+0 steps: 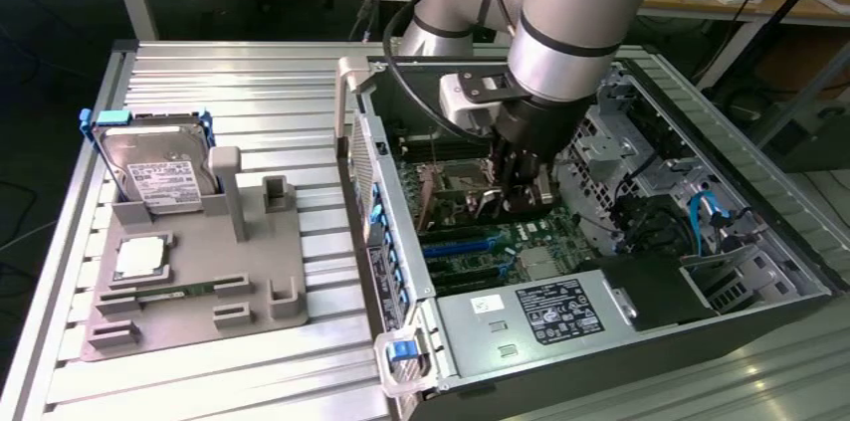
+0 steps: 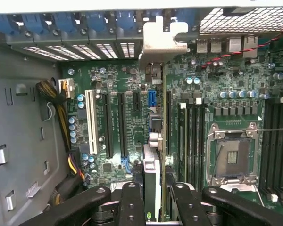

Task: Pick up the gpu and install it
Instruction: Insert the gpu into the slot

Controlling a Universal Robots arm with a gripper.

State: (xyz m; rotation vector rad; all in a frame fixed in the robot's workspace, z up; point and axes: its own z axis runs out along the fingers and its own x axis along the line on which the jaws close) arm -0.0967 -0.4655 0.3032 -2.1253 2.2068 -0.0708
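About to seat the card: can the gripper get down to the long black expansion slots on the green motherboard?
Probably yes. The gripper, shut on the thin dark gpu card, hangs inside the open computer case over the black slots. No cable crosses them, and the yellow-and-black wire bundle lies aside.

The gpu (image 2: 152, 181), thin and edge-on, stands clamped in the tool (image 2: 155, 195) over the motherboard (image 2: 118, 80).
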